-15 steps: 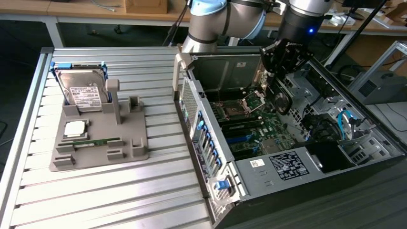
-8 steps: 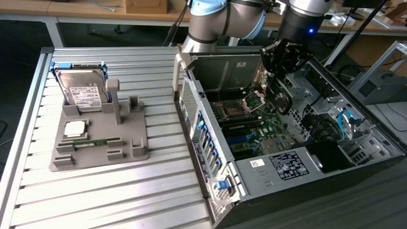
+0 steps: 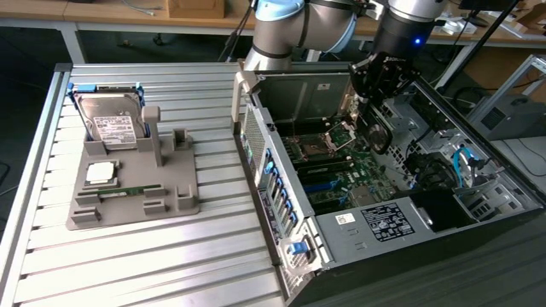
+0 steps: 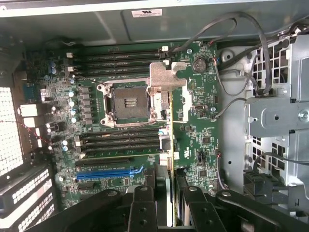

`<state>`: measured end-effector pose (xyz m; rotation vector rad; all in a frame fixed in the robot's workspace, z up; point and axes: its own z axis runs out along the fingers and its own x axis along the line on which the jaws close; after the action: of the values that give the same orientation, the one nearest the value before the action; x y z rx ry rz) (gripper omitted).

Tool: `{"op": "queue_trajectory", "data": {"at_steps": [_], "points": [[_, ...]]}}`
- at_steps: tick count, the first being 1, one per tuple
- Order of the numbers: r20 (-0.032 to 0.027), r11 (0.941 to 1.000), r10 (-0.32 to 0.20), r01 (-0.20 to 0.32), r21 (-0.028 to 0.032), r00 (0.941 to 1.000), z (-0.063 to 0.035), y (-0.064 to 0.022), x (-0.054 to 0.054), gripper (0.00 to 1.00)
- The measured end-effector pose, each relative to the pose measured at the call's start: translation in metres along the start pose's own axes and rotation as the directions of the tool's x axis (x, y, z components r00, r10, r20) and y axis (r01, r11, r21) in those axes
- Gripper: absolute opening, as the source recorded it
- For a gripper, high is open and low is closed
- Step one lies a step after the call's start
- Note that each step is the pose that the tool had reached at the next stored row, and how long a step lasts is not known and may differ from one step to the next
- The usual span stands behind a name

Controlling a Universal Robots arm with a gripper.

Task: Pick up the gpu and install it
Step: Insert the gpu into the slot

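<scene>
My gripper (image 3: 382,86) hangs inside the open computer case (image 3: 282,192), above the motherboard (image 3: 341,166). It is shut on the gpu (image 3: 376,133), a thin dark card that hangs below the fingers. In the wrist view the gpu (image 4: 169,145) shows edge-on as a narrow strip running out from between the two black fingers (image 4: 144,205) of the gripper (image 4: 166,210). The strip lies over the board beside the processor socket (image 4: 128,102). A blue expansion slot (image 4: 108,172) lies off to one side of the card, apart from it.
On the exterior view's left, a grey holder (image 3: 128,185) on the slatted table carries a silver hard drive (image 3: 115,125), a processor chip (image 3: 101,171) and a green memory stick (image 3: 128,190). A drive cage (image 4: 277,111) and loose cables (image 4: 241,63) crowd one side of the case.
</scene>
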<state>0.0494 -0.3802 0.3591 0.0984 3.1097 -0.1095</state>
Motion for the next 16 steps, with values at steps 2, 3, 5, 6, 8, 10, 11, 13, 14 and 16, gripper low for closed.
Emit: {"op": "queue_trajectory", "data": {"at_steps": [2, 3, 5, 6, 8, 10, 11, 13, 14, 16], "points": [[0.0009, 0.9999, -0.014, 0.014, -0.0003, 0.9999, 0.0, 0.0, 0.0, 0.27], [0.0014, 0.9998, -0.02, 0.02, -0.0005, 0.9998, 0.0, 0.0, 0.0, 0.27], [0.0025, 0.9994, -0.035, 0.035, -0.001, 0.9994, 0.0, 0.0, 0.0, 0.27], [0.0028, 0.9991, -0.041, 0.041, -0.0011, 0.9991, 0.0, 0.0, 0.0, 0.27], [0.0037, 0.9986, -0.052, 0.052, -0.0015, 0.9986, 0.0, 0.0, 0.0, 0.27], [0.0047, 0.9978, -0.067, 0.067, -0.0018, 0.9978, 0.0, 0.0, 0.0, 0.27], [0.0052, 0.9973, -0.074, 0.074, -0.002, 0.9972, 0.0, 0.0, 0.0, 0.27], [0.0063, 0.996, -0.089, 0.089, -0.0024, 0.996, 0.0, 0.0, 0.0, 0.27], [0.0067, 0.9954, -0.095, 0.095, -0.0025, 0.9954, 0.0, 0.0, 0.0, 0.27], [0.0078, 0.994, -0.109, 0.109, -0.0029, 0.994, 0.0, 0.0, 0.0, 0.27]]}}
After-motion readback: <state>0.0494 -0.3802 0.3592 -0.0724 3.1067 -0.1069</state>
